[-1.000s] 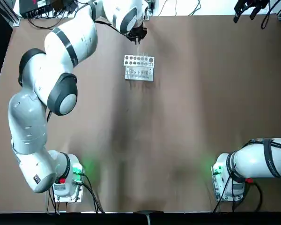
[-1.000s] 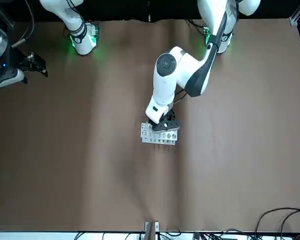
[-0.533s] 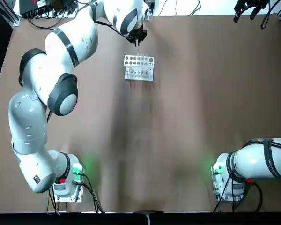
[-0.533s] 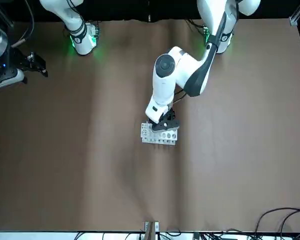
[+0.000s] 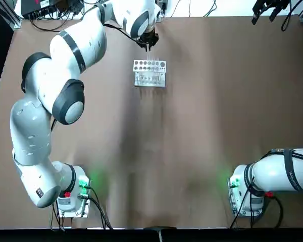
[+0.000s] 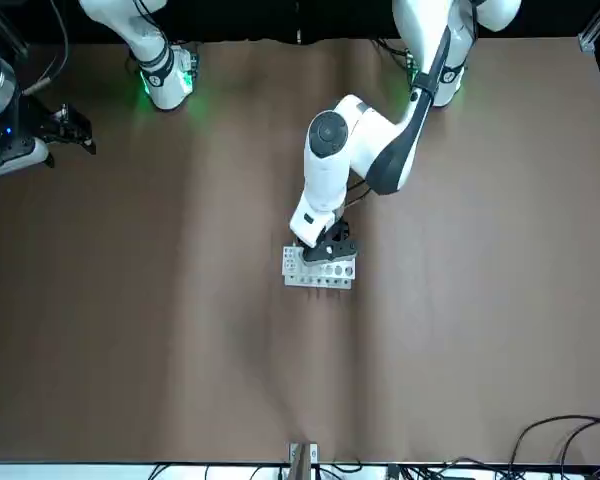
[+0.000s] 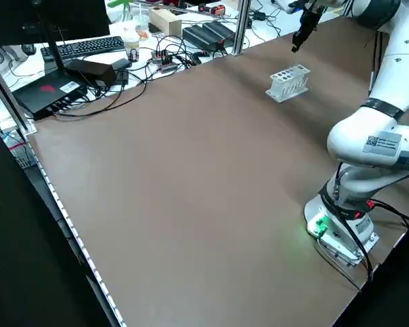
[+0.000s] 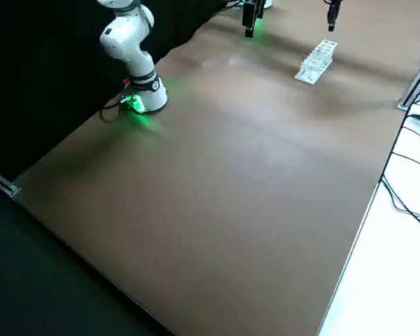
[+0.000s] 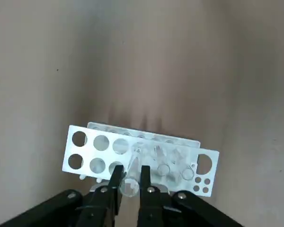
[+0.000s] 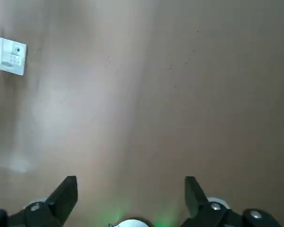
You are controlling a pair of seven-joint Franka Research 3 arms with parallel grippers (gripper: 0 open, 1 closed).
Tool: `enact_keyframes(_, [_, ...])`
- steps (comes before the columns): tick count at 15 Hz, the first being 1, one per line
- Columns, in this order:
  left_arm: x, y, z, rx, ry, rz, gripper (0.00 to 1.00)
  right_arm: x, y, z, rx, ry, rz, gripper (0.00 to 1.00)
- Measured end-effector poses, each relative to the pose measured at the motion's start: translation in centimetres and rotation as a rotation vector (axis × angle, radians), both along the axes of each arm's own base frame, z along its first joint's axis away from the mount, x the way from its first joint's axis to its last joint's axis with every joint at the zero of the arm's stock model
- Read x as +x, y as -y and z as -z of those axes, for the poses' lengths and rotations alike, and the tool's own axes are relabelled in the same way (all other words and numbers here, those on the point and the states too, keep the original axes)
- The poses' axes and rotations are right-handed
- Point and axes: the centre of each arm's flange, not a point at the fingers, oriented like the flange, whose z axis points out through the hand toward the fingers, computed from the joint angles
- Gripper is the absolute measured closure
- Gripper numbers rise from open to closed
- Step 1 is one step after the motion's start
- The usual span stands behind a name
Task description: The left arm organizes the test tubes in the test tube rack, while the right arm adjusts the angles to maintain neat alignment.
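Brown tabletop [image 5: 192, 126] holds the rack [image 5: 150, 82] robot-side of the left arm [image 5: 60, 50], its jaws pinching a tube [image 9: 133, 169]; the right arm [image 5: 275, 173] waits far right, jaws spread.

In top view the test tubes at the left gripper [image 5: 148, 46] are too small to count; in front view that arm's end hides its fingertips and part of the test tube rack [image 6: 318, 281]. L wrist view: gripper's fingers cover some rack holes, and faint, see-through tubes [image 9: 132, 172] overlap, so exact no. unclear. R wrist view: rack cut off by the edge. Top view: R arm [image 5: 288, 170] runs out of frame, w/ its middle cut off.
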Motion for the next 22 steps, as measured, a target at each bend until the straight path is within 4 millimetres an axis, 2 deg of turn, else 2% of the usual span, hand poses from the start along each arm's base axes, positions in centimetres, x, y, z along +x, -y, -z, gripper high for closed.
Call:
enact_keyframes(7, [0.1, 0.2, 1.2, 0.005, -0.001, 0.007, 0.8, 0.0, 0.0, 0.0, 0.0, 0.0, 0.0, 0.0])
enact_keyframes(8, [0.2, 0.2, 1.4, 0.005, -0.001, 0.008, 0.75, 0.0, 0.0, 0.0, 0.0, 0.0, 0.0, 0.0])
enact_keyframes(10, [0.2, 0.2, 1.5, 0.005, 0.0, 0.008, 0.6, 0.0, 0.0, 0.0, 0.0, 0.0, 0.0, 0.0])
enact_keyframes(12, [0.2, 0.2, 1.5, 0.004, 0.001, 0.008, 0.56, 0.0, 0.0, 0.0, 0.0, 0.0, 0.0, 0.0])
enact_keyframes(15, [0.2, 0.3, 1.5, 0.003, 0.002, 0.009, 0.33, 0.0, 0.0, 0.0, 0.0, 0.0, 0.0, 0.0])
enact_keyframes(19, [0.6, -0.1, 1.0, 0.0, 0.01, 0.01, 0.25, 0.0, 0.0, 0.0, 0.0, 0.0, 0.0, 0.0])
enact_keyframes(20, [0.8, -0.4, 0.5, -0.001, 0.016, 0.024, 0.2, 0.0, 0.0, 0.0, 0.0, 0.0, 0.0, 0.0])
enact_keyframes(21, [1.5, -1.5, -1.7, -0.008, 0.033, 0.055, 0.04, -0.1, -0.1, 0.1, -0.001, -0.007, -0.003, 0.0])
enact_keyframes(22, [2.0, -2.8, -3.2, -0.003, 0.03, 0.07, 0.0, -0.3, -0.5, 0.3, -0.002, -0.031, -0.014, 0.0])
